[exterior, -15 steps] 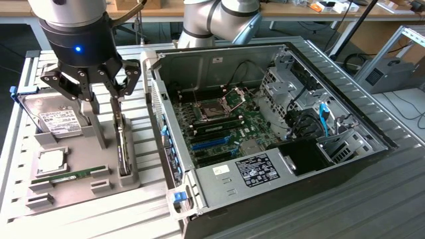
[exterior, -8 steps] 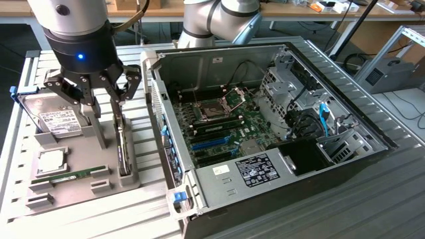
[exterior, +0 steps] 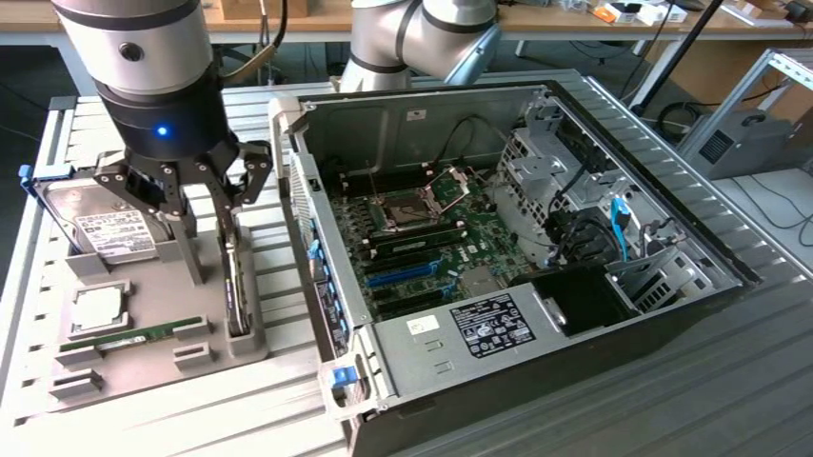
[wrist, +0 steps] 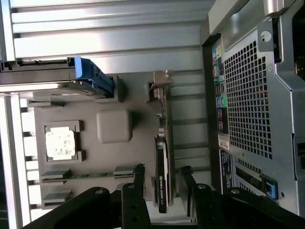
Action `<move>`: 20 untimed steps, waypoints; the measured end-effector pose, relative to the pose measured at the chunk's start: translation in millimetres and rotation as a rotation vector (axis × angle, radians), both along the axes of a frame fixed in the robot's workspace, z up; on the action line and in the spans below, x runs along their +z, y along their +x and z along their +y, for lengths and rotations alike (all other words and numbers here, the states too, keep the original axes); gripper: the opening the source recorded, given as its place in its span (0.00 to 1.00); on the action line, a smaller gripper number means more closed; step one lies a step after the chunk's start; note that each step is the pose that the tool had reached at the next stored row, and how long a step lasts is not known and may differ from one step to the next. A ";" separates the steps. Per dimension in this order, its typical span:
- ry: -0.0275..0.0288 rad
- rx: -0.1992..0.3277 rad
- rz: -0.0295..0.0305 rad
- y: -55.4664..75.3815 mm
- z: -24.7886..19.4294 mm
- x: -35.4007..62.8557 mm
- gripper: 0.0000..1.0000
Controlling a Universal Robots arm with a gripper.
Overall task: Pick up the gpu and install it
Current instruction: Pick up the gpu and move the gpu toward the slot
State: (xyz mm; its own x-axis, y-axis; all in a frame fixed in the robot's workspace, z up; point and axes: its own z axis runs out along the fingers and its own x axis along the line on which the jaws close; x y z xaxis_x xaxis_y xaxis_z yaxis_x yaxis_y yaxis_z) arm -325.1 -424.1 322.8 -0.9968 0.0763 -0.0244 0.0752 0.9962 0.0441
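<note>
The gpu (exterior: 235, 286) stands on its long edge in a slot at the right side of a grey holder block (exterior: 152, 367), left of the open computer case (exterior: 508, 238). In the wrist view the gpu (wrist: 163, 164) shows edge-on as a thin dark card with its silvery bracket (wrist: 162, 81) at the far end. My gripper (exterior: 219, 262) hangs low over the block, open. Its two black fingers (wrist: 139, 179) stand on either side of the card without touching it, and my gripper (wrist: 162, 176) straddles the end away from the bracket.
On the same block lie a white-labelled hard drive (exterior: 109, 228) with a blue frame (wrist: 90, 78), a processor (exterior: 99, 309), and a green memory stick (exterior: 133, 335). The case's rear panel (wrist: 257, 95) rises close beside the gpu. A second robot arm (exterior: 406, 38) stands behind the case.
</note>
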 end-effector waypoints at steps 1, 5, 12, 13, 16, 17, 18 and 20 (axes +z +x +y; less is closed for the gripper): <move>0.0000 0.000 0.0000 0.0 0.0 -1.7 0.42; 0.0000 0.000 0.0000 0.0 0.0 -10.7 0.42; -0.0002 0.000 0.0001 0.0 0.0 -17.4 0.42; -0.0001 0.000 0.0000 0.0 0.0 -17.5 0.42; 0.0001 0.000 -0.0001 0.3 -0.8 -17.6 0.42; 0.0000 0.000 -0.0001 0.5 -1.3 -17.6 0.42; 0.0000 0.000 0.0000 0.6 -2.0 -17.5 0.42; 0.0000 0.000 -0.0001 0.9 -4.1 -17.6 0.42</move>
